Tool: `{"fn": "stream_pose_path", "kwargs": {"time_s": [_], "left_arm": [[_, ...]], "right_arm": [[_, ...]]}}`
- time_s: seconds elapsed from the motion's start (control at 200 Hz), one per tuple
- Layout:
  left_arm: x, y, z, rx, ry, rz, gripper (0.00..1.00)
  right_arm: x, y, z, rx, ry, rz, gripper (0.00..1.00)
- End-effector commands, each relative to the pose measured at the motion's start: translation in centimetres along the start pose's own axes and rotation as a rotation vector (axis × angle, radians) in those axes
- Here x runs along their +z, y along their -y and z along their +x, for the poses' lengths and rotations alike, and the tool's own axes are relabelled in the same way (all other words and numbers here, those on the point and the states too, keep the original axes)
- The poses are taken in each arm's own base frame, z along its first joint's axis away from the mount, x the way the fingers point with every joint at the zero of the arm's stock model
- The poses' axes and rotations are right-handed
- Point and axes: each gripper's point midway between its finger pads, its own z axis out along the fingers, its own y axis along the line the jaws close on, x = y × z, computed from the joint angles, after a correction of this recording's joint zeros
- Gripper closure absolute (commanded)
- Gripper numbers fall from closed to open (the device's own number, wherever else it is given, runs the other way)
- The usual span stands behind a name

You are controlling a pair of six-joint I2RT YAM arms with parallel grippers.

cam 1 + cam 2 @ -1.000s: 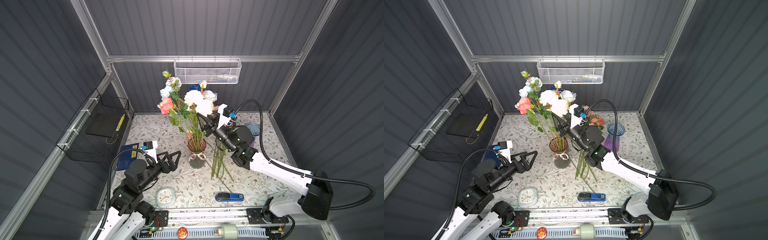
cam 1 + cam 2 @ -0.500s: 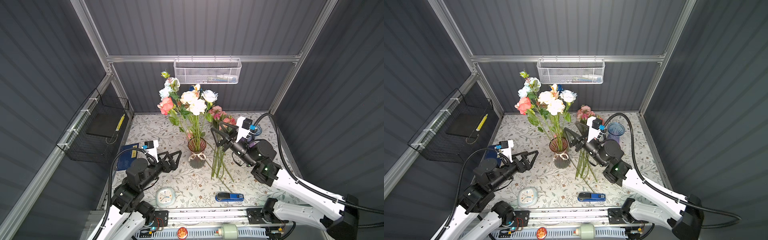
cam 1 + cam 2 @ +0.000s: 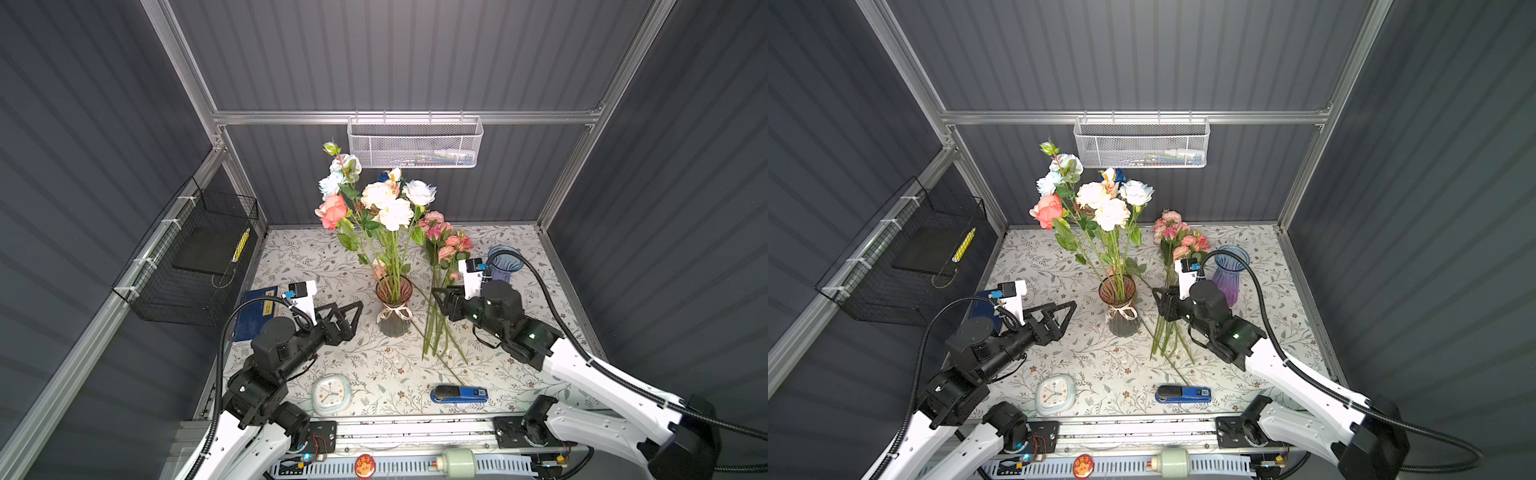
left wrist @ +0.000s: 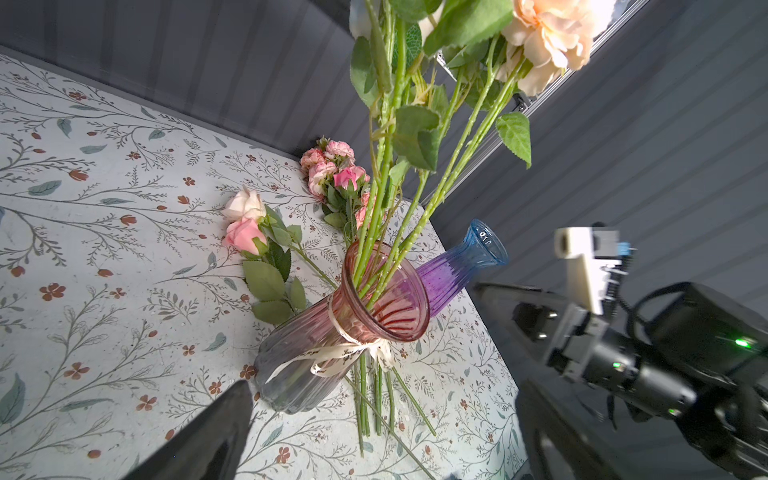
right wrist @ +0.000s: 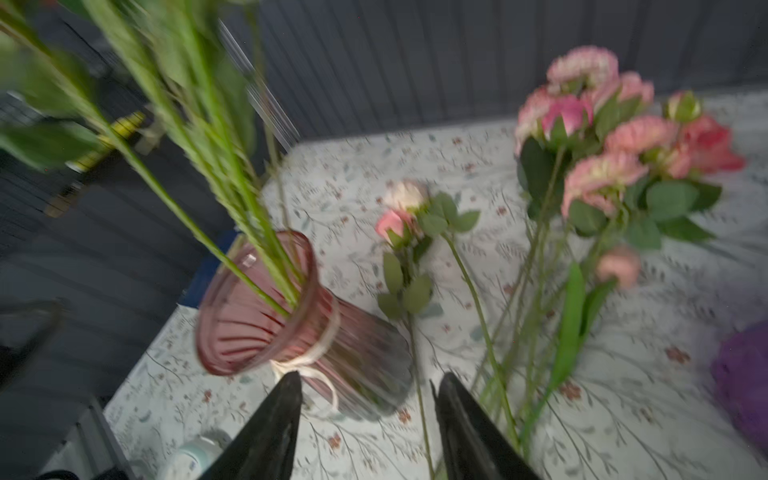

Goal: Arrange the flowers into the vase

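In the middle pink vase, your tall roses already stand. The pink bunch right of it lies unplaced. Your right gripper and left gripper are both spread, empty.

Your right wrist view is smeared by motion: the pink vase and the carnation bunch show only soft edges, and the purple vase is cut by the frame's edge. A stem runs between the parted fingers of the right gripper, perhaps untouched. In your left wrist view the peach rose is clipped. What lies in the mesh basket is too small to tell.
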Motion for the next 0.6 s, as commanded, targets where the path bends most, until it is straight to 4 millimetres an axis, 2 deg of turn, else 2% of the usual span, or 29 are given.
{"fn": "stream_pose_path", "kwargs": {"time_s": [0.0,0.09,0.22,0.455,0.595], "left_arm": [[-0.2,0.4,-0.1,0.01,0.016,0.028,0.0],[-0.2,0.3,0.0,0.009,0.013,0.023,0.0],[-0.2,0.2,0.1,0.006,0.012,0.023,0.0],[-0.6,0.2,0.2,0.005,0.011,0.017,0.0],[-0.7,0.1,0.2,0.003,0.011,0.015,0.0]], "right_arm": [[2.1,2.6,5.2,0.026,-0.272,0.082,0.49],[4.3,4.0,6.9,-0.035,-0.378,0.139,0.52],[7.5,5.6,7.5,-0.11,-0.445,0.202,0.54],[13.2,6.8,6.0,-0.207,-0.489,0.234,0.54],[15.9,7.6,5.6,-0.226,-0.538,0.227,0.57]]}}
